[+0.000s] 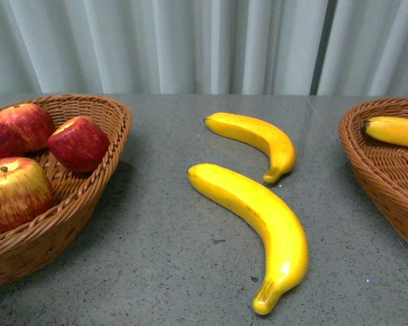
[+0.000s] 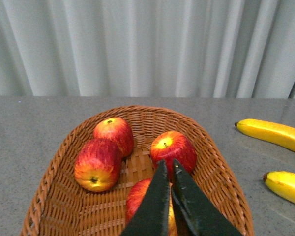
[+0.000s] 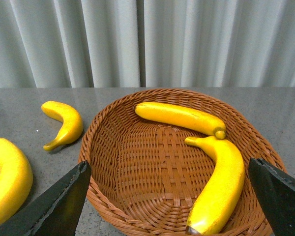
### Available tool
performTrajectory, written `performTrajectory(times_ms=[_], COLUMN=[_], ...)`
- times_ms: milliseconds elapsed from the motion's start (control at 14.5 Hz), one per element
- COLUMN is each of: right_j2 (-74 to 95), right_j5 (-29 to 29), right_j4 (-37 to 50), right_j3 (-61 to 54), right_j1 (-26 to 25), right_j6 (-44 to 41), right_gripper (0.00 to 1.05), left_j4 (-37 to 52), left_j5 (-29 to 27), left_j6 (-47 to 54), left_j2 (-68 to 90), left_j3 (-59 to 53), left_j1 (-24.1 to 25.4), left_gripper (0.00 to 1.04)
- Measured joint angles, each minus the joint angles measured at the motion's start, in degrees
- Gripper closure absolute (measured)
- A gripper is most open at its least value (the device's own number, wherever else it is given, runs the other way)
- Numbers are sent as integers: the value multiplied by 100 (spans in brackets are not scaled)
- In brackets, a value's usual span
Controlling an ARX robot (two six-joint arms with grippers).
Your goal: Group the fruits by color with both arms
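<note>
Several red apples lie in the left wicker basket (image 1: 102, 183), one of them yellow-streaked (image 1: 13, 191). Two bananas lie on the table between the baskets, one farther (image 1: 255, 139) and one nearer (image 1: 258, 224). Neither gripper shows in the front view. In the left wrist view my left gripper (image 2: 168, 164) is shut and empty above the apples (image 2: 174, 147) in that basket (image 2: 54, 167). In the right wrist view my right gripper (image 3: 167, 164) is open wide above the right basket (image 3: 113, 162), which holds two bananas (image 3: 179, 117) (image 3: 219, 182).
The grey speckled table (image 1: 163, 258) ends at a pale curtain (image 1: 190, 41). The right basket (image 1: 381, 170) stands at the table's right edge with one banana (image 1: 398, 130) showing. The two loose bananas also show in the right wrist view (image 3: 66, 123) (image 3: 7, 179).
</note>
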Motion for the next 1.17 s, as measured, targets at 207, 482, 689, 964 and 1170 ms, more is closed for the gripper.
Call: performTrajectory(times_ms=[207,482,689,964,1170], right_j2=[0,0,0,0,0], right_j5=[0,0,0,0,0], right_j4=[2,2,2,0,0], right_j3=[0,0,0,0,0], right_j1=[0,0,0,0,0], right_j6=[2,2,2,2,2], right_gripper=[7,7,7,7,7], left_j4=[-225,-612,-957,-1202,-1556], left_j5=[369,1034,1132,1130,1130], left_j6=[-20,-24,-26,-26,-26], left_j2=[-575,-1294,-1799,-2310,-2673], left_j3=[-413,-715,-850,-1016,-1016], left_j1=[372,1147,1106,1117,1117], left_gripper=[103,103,103,103,103])
